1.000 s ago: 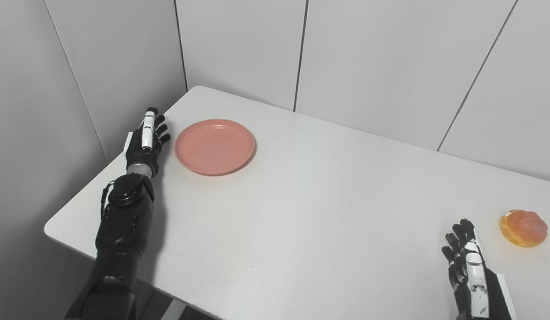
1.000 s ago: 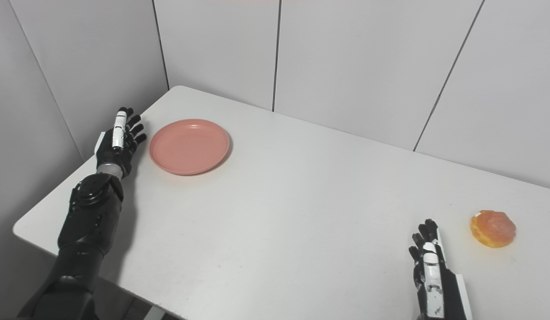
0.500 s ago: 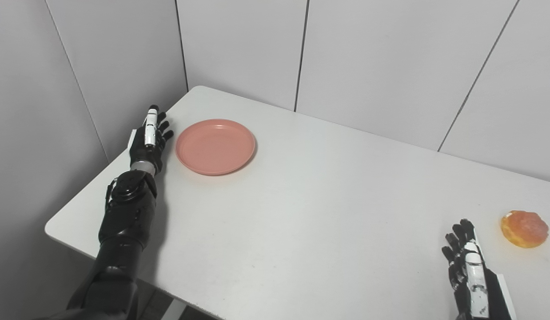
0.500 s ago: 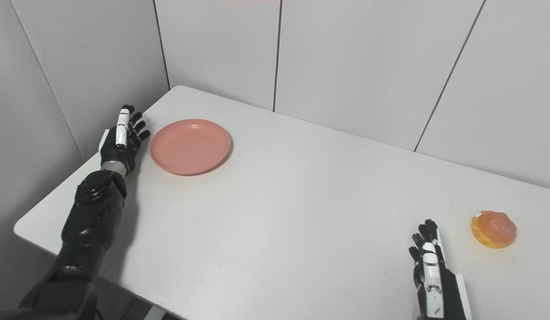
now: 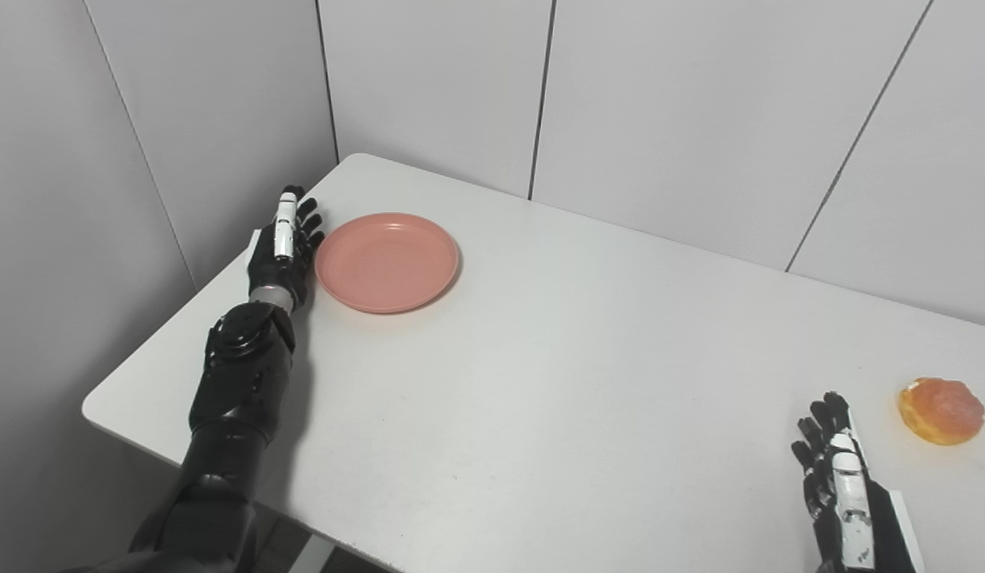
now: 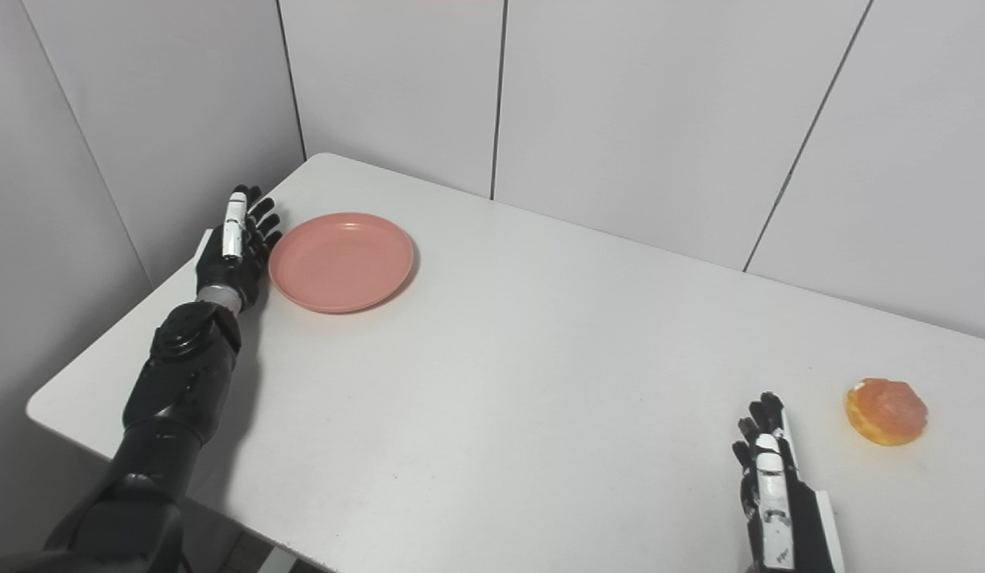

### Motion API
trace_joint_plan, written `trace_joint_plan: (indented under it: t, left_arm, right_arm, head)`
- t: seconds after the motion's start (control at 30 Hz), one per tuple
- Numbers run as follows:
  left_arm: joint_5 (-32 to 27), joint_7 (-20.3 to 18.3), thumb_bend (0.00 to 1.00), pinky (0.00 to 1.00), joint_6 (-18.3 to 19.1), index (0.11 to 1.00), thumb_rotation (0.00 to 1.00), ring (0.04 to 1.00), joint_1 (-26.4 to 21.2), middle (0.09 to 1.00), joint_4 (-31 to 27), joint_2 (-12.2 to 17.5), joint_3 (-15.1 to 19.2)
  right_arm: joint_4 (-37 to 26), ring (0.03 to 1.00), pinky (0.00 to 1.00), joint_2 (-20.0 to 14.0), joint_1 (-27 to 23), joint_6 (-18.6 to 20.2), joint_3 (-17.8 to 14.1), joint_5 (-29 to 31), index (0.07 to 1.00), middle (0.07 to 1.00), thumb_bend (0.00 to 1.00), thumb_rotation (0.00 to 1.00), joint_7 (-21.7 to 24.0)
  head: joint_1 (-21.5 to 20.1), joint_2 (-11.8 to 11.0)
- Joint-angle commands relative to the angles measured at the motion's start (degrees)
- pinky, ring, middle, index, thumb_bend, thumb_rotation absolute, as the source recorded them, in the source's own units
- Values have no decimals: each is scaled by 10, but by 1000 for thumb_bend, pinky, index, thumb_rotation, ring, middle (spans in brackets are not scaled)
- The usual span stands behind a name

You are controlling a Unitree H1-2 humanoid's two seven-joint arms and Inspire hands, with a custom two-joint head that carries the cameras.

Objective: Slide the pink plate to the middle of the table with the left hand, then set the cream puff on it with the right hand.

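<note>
The pink plate [image 5: 387, 261] lies flat near the table's far left corner. My left hand [image 5: 285, 251] stands edge-on right against the plate's left rim, fingers straight and apart, holding nothing. The cream puff [image 5: 940, 410], orange-brown and round, rests near the table's right edge. My right hand [image 5: 844, 493] lies open at the bottom right, fingers stretched forward, a short way left of and nearer than the puff.
The white table [image 5: 556, 358] sits in a corner of grey panel walls [image 5: 659, 103]. Its left edge runs just left of my left arm. Nothing else lies on it.
My left hand has moved right, closing the gap to the plate's left rim. The plate, the cream puff and my right hand have stayed put.
</note>
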Motion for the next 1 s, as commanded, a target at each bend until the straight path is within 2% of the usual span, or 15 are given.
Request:
trace_joint_plan:
  t: [0.0,0.3,0.6,0.97]
  left_arm:
    - [-12,-12,395,941,18,935,1000,945,-17,946,-16,-8,-6]
    - [-19,-26,404,954,29,941,1000,953,-8,957,-35,-21,-13]
    - [-24,-15,394,941,87,921,1000,936,9,931,-106,-49,-25]
    - [-24,-28,404,941,110,921,1000,940,26,935,-161,-81,-57]
  right_arm:
    - [-20,1000,1000,2,-11,-5,-1,1,1000,1000,74,1000,-1]
    - [-21,1000,1000,3,-11,-2,0,1,1000,1000,91,1000,-2]
    - [-15,1000,1000,5,-12,-10,1,1,1000,1000,104,1000,-1]
    - [-9,1000,1000,5,-14,-15,0,6,1000,1000,125,1000,2]
  head:
    - [-1,0]
    - [-2,3]
    - [-6,6]
    - [-11,11]
